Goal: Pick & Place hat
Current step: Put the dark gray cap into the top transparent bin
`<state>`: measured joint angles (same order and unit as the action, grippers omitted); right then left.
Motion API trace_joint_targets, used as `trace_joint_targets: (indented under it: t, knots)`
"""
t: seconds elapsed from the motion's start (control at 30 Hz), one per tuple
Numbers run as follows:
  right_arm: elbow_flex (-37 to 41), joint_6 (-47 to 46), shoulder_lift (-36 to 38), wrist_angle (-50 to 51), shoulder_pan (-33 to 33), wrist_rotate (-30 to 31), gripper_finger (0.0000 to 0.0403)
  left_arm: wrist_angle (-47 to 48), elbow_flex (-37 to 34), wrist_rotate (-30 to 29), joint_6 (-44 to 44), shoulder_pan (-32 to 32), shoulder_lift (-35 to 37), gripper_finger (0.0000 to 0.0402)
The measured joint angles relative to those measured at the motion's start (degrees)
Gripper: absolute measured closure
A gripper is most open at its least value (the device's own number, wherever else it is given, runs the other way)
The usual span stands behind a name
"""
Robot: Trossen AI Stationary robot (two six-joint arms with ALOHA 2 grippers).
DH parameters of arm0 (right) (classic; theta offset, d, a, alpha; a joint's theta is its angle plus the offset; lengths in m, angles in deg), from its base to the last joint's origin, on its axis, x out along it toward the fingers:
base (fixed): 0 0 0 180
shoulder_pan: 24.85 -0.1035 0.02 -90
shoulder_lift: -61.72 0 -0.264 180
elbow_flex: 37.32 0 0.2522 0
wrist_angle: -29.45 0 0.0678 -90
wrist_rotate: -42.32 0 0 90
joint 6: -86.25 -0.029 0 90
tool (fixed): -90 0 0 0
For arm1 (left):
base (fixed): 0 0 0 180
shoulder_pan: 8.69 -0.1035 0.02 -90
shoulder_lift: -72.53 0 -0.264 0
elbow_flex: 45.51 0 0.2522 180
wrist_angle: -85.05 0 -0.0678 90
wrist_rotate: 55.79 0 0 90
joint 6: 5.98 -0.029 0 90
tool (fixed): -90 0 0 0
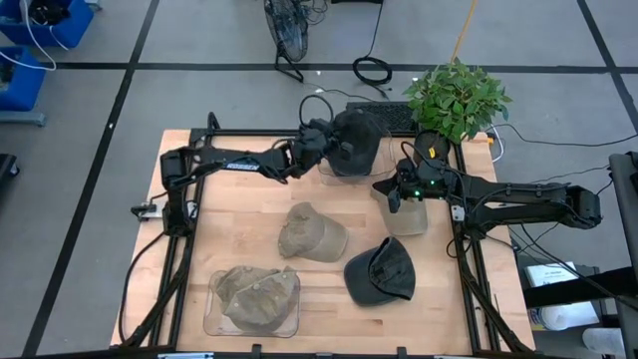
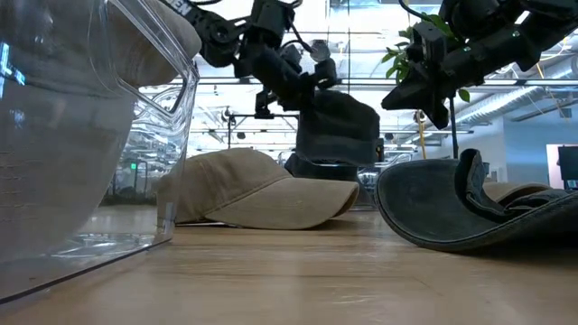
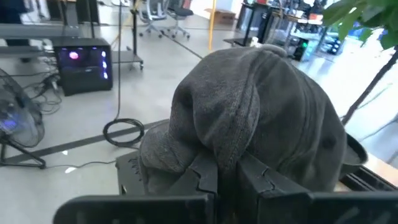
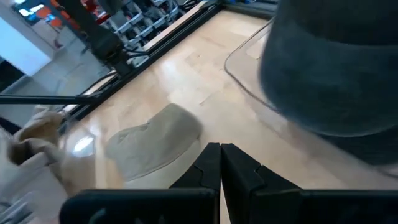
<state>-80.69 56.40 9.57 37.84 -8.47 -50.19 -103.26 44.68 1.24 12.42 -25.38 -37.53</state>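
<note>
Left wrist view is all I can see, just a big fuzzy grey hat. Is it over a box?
Observer: Yes, the grey hat hangs over a clear bin at the table's far edge, pinched by the left end effector.
Operator: Any other hats?
Observer: A tan cap and a dark cap lie on the table.
Operator: Where's the other arm?
Observer: The right end effector is shut, empty, beside the bin.

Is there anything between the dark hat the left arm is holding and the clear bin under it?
Nothing visible. The left tool is shut on the dark grey hat, which hangs directly over the clear bin at the table's far edge. The right tool, shut, hovers beside it, not beneath.
</note>
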Motion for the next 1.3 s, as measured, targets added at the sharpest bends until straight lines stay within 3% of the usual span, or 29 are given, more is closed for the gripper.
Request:
trace_joint_targets:
  t: [0.43,0.73,0.97,1.3]
  knots:
    - [0.0,-0.9,0.0,0.0,0.0,-2.5,0.0403,-5.4,0.0,-8.7,-5.9,1.1,-2.4,0.0373]
    - [0.0,-0.5,0.0,0.0,0.0,-3.7,0.0403,-0.8,-0.7,-8.7,0.4,4.5,-4.7,0.0381]
    - [0.0,0.6,0.0,-0.4,0.0,-3.7,0.0403,-0.5,-1.0,-8.0,-0.3,5.3,-5.9,0.0301]
    - [0.0,0.6,0.0,-0.4,0.0,-3.6,0.0403,0.1,-1.0,-6.0,-12.0,5.2,-5.2,0.0158]
